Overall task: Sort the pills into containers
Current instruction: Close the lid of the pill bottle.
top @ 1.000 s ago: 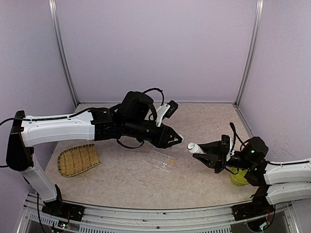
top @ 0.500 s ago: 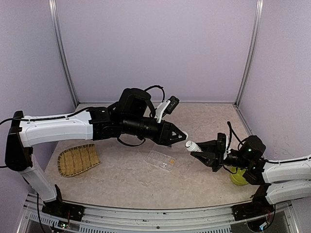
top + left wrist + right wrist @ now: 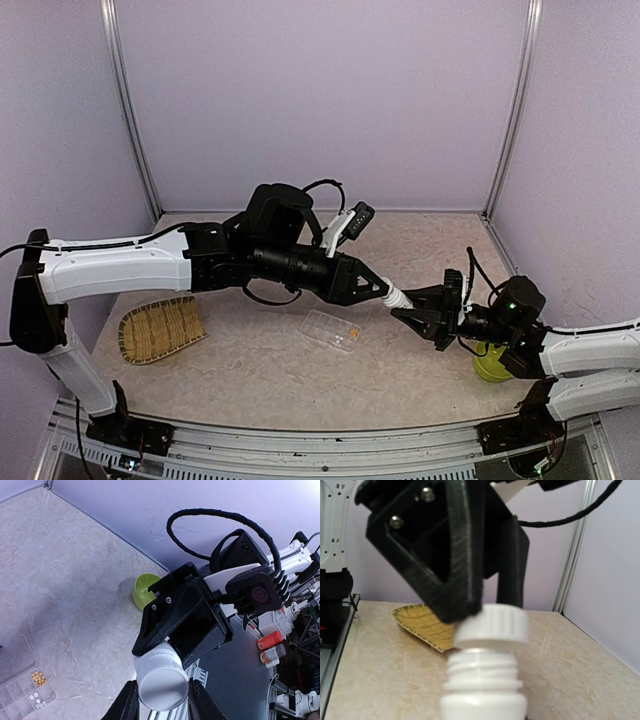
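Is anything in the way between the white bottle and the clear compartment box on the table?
Yes: the white cap sits over the mouth of the bottle, gripped in the jaws of the left gripper, with threads showing beneath it. The right gripper holds the bottle off the table, right of the compartment box; nothing else visible stands between them.

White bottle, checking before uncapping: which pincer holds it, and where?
The right pincer holds the white bottle by its body; the left pincer straddles its cap, grip unclear.
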You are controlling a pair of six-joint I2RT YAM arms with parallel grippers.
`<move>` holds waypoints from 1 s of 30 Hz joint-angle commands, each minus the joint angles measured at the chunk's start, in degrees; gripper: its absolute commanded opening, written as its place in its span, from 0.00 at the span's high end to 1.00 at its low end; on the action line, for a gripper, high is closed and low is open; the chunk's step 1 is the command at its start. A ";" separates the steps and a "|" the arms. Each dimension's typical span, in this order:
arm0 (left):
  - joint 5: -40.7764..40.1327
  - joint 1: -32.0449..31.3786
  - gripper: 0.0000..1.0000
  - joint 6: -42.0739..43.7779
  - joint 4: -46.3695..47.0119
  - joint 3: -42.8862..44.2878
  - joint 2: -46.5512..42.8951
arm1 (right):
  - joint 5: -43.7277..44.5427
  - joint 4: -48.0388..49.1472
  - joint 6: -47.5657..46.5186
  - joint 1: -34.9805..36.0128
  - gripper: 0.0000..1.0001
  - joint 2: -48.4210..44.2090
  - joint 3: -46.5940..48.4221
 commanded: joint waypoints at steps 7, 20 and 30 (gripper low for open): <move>1.68 -0.85 0.70 -0.12 1.73 1.22 0.97 | 0.28 -0.52 0.36 -0.51 0.75 -0.62 1.68; -3.04 -1.55 0.70 -1.02 -0.38 1.60 2.58 | -0.39 -1.55 1.30 -0.38 0.75 -1.60 2.65; -7.54 -1.64 0.69 -0.51 -2.01 1.49 2.01 | 0.26 -3.47 0.98 -0.24 0.75 -3.42 2.83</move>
